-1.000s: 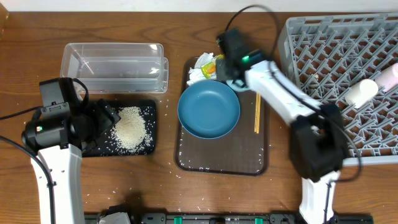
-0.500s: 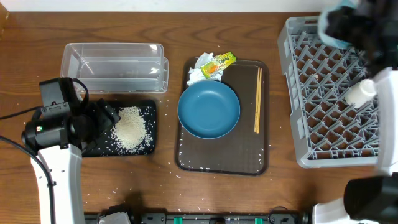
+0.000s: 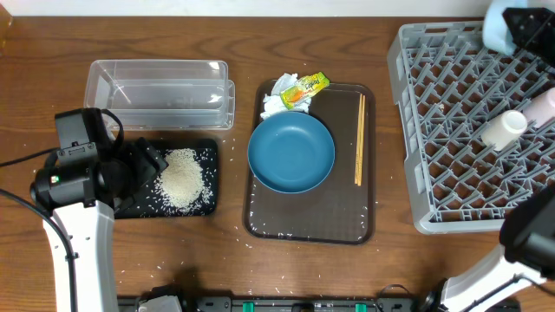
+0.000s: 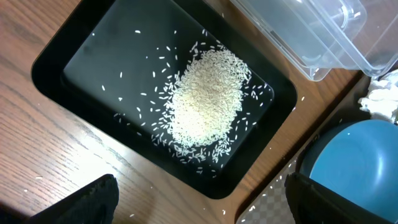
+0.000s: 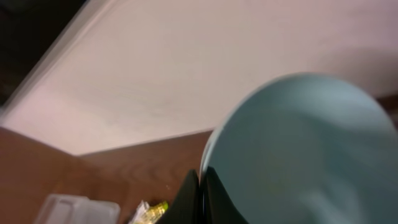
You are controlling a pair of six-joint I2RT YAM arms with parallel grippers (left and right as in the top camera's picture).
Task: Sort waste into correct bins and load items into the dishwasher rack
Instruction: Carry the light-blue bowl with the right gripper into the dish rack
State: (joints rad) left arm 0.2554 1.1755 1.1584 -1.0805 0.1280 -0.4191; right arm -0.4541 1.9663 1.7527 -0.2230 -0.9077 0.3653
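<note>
My right gripper (image 3: 515, 21) is shut on the rim of the small light-blue bowl (image 3: 496, 24) and holds it over the far right corner of the grey dishwasher rack (image 3: 416, 130). In the right wrist view the bowl (image 5: 311, 149) fills the right half of the frame, with the fingers (image 5: 202, 194) pinching its rim. A white cup (image 3: 503, 128) and a pink cup (image 3: 545, 104) lie in the rack. My left gripper (image 4: 202, 208) is open and empty, hovering by the black tray (image 4: 81, 56) that holds a pile of rice (image 4: 205, 102). The large blue bowl (image 3: 290, 153) and chopsticks (image 3: 358, 139) lie on the brown serving tray (image 3: 312, 221).
The clear tub (image 3: 160, 91) stands behind the black tray (image 3: 206, 156). The crumpled napkin (image 3: 274, 100) and yellow-green wrapper (image 3: 305, 87) lie at the brown tray's far edge. Stray rice grains dot the table by that tray.
My right arm has swung from the back of the brown tray to the far right corner over the rack, carrying the small light-blue bowl. The left arm has not moved.
</note>
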